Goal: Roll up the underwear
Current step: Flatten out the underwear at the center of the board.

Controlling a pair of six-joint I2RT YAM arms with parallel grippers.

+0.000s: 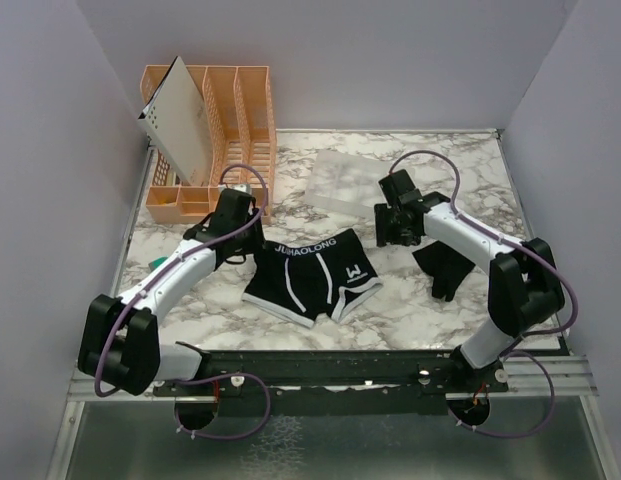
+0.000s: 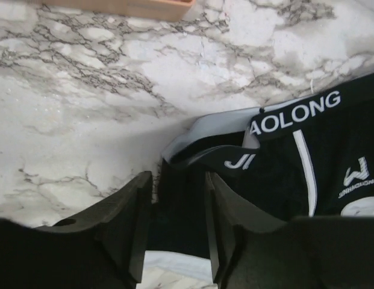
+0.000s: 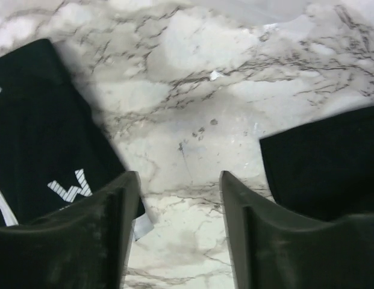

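Top external view, from the left: an orange rack (image 1: 230,120) stands at the far left of the marble tabletop (image 1: 390,310), with a pale perforated panel (image 1: 180,115) leaning in it. Just nearer than the rack, my left end effector (image 1: 247,235) sits at the left corner of the flat underwear (image 1: 312,275). This is a black pair with white trim and a lettered waistband, spread out in the middle of the tabletop. In the left wrist view those fingers stand slightly parted. The folded-over waistband corner shows in the narrow gap between them, and I cannot tell whether the pads touch the cloth. Farther back, right of centre, lies a clear plastic sheet (image 1: 345,180). My right end effector (image 1: 398,238) points down between the two garments, its fingers wide apart over bare marble and holding nothing. The second underwear (image 1: 445,268), a plain black piece, lies at the right, partly under my right arm and apart from the flat pair.
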